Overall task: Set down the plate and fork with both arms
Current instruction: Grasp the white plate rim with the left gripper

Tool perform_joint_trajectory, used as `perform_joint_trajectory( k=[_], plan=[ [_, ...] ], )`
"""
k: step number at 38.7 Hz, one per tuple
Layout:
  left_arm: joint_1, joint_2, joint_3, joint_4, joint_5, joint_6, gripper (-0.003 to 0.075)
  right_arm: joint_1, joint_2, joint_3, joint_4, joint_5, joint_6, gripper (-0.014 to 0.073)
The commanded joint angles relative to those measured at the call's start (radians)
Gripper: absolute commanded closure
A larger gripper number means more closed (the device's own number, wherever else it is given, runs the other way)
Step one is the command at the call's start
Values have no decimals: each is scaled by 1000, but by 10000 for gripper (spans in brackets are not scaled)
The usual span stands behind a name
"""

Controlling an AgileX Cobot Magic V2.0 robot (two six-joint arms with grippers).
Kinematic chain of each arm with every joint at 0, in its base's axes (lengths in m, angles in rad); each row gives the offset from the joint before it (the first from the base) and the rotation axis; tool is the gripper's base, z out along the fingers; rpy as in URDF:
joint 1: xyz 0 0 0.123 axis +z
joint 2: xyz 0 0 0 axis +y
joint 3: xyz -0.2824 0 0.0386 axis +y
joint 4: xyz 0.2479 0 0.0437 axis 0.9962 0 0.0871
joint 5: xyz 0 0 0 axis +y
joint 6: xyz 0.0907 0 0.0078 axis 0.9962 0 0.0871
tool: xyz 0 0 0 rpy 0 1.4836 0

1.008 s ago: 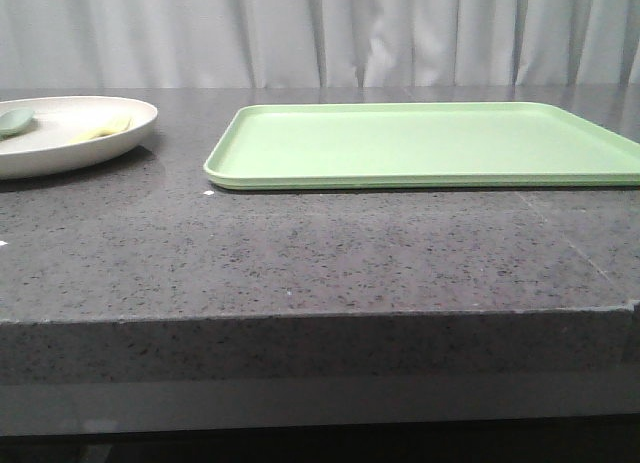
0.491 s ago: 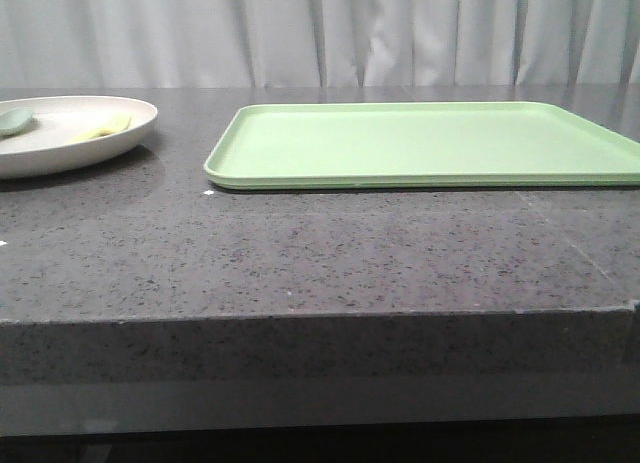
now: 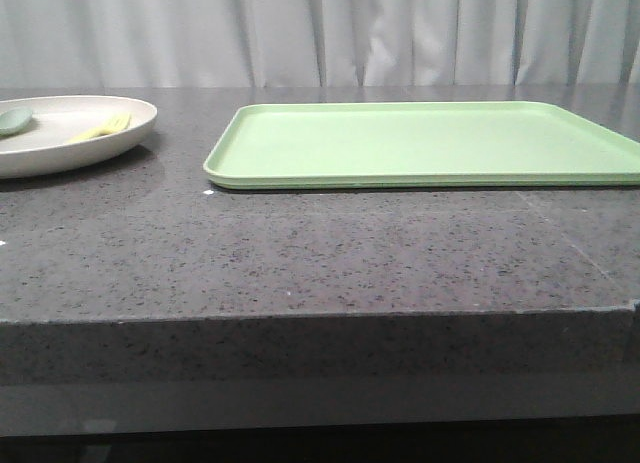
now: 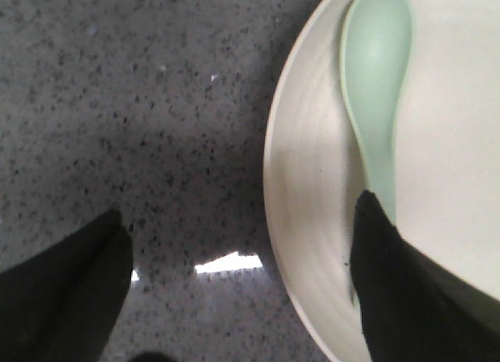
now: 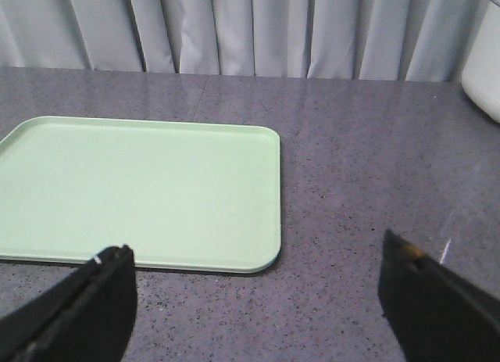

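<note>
Item one: the plate (image 3: pixel 60 143), cream with a raised rim, sits at the far left of the dark speckled desk (image 3: pixel 320 253), holding the yellow fork (image 3: pixel 105 128) and a pale green spoon (image 4: pixel 379 88). Item two: the light-green tray (image 3: pixel 430 143), to the right of the plate and apart from it. Item three: our left pincer (image 4: pixel 242 288), fingers apart, straddling the plate's rim, one finger outside over the desk, the other inside over the spoon's handle; nothing is clamped. Item four: our right pincer (image 5: pixel 258 295), fingers wide apart, holding nothing, hanging over the desk near the tray's corner. We judge the step in hand to be taking the plate by its rim. To do it well, we should seat the rim deep between the fingers, keep the inner finger off the spoon, and lift level so the fork does not slide. Markings: no brand, label or writing is legible on any item.
</note>
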Motion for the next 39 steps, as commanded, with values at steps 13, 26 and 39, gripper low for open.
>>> perform_joint_trajectory(
  k=[13, 26, 39],
  plan=[
    [-3, 58, -97, -109, 30, 66, 290, -6, 16, -32, 1, -79, -3, -52],
    [-6, 107, -97, -197, 36, 114, 319, -6, 16, -32, 1, -79, -3, -52],
    [-6, 107, -97, -197, 34, 121, 658, -6, 16, -32, 1, -79, -3, -52]
  ],
)
